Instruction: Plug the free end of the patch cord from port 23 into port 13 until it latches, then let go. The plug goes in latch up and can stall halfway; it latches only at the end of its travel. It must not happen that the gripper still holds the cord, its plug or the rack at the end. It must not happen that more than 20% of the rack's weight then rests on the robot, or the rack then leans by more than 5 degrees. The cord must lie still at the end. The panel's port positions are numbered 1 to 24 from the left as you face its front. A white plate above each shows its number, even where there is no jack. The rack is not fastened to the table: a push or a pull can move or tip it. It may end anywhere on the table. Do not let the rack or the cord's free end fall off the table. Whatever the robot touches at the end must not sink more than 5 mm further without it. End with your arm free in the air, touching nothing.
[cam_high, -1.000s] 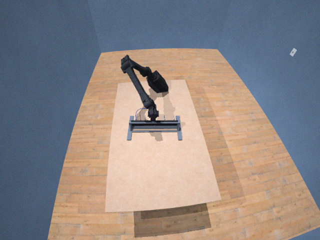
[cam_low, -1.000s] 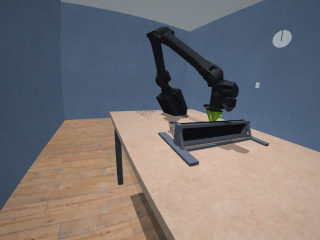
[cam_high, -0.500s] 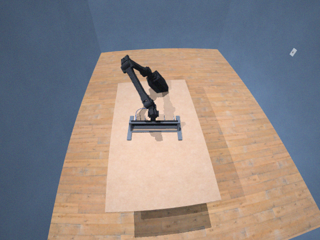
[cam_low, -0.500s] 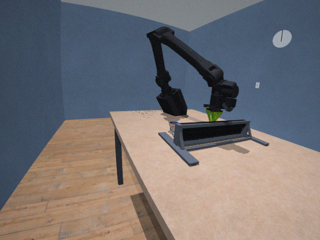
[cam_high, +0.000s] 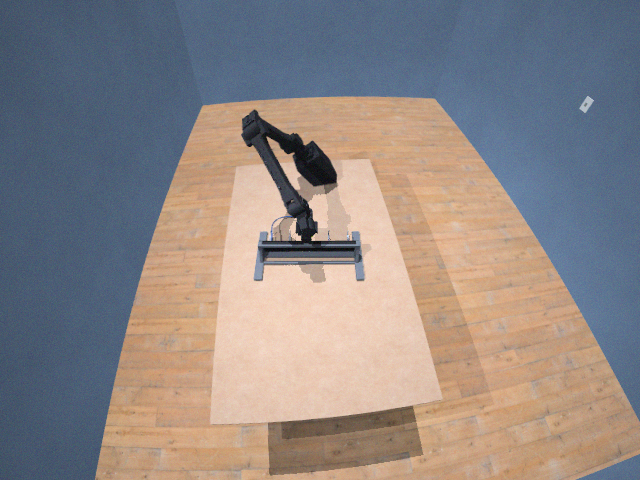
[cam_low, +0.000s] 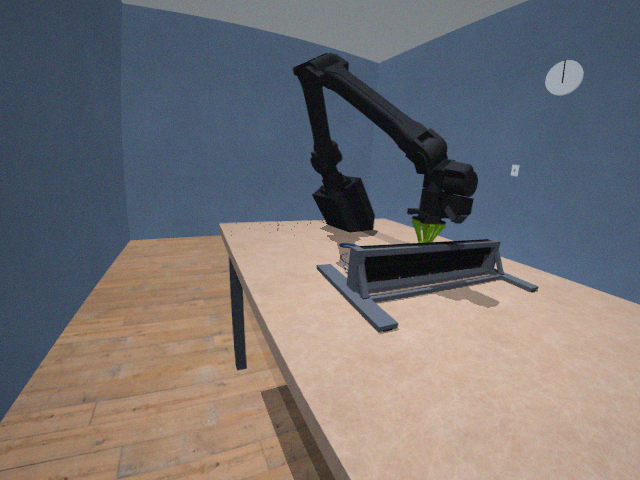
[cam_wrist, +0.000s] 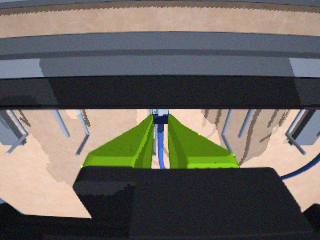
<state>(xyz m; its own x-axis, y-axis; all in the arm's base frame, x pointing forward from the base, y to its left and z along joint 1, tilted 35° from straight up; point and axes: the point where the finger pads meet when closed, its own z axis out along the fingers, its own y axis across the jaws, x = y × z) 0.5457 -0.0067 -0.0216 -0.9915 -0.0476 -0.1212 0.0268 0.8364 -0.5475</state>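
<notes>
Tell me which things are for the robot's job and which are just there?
For the job:
- rack
- blue cord
- plug
- gripper
- table

Just there:
- round white disc on the wall
- small white wall plate

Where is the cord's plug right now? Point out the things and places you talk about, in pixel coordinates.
In the wrist view, the dark blue plug (cam_wrist: 160, 119) is at the centre, between the green fingertips, right beside the near edge of the rack's black panel (cam_wrist: 160, 92).

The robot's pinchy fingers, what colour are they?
Bright green. The fingers show best in the wrist view.
</notes>
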